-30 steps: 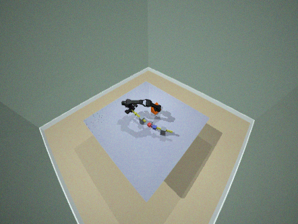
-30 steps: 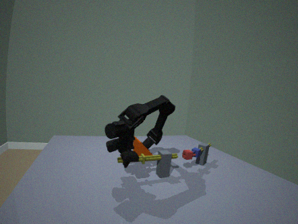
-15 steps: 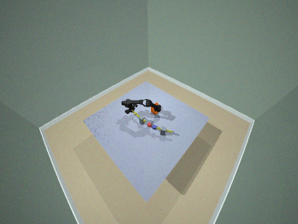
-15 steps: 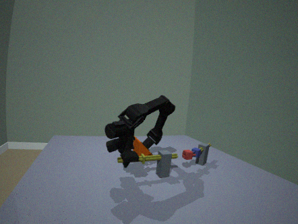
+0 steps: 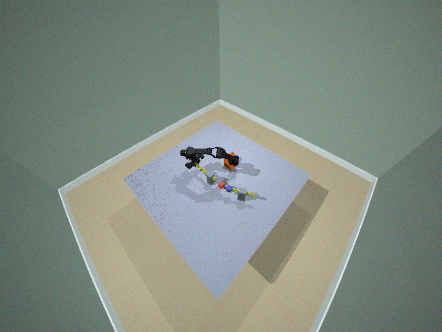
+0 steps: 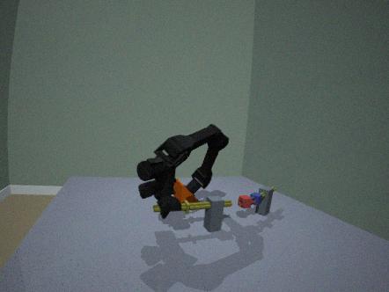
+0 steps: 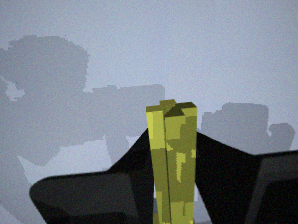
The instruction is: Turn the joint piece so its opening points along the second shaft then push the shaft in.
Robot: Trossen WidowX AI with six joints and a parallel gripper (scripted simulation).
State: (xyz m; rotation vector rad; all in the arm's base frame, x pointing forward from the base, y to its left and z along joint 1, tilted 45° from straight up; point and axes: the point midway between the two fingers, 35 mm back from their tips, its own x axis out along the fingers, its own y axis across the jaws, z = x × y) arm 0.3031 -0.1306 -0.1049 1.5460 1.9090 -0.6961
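Joint piece (image 5: 222,185) (image 6: 245,201), red, hangs free at the fixed shaft's end, facing the second shaft (image 5: 202,169) (image 6: 198,205) (image 7: 180,165) – tip short of it, a gap remaining. Gripper (image 5: 194,163) (image 6: 169,207) (image 7: 164,131) partly closed, fingers clamped either side of that shaft's outer end, behind its block (image 6: 213,215) (image 5: 210,179) – presumably for pushing it through.

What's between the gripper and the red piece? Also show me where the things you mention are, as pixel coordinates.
The near grey block (image 5: 210,180) (image 6: 214,215), with the yellow shaft (image 5: 202,169) (image 6: 198,205) (image 7: 180,160) running through it; the exterior view shows it.

top: tool (image 5: 192,164) fingertips too small | wrist: yellow shaft (image 7: 176,170) cut off by lower edge
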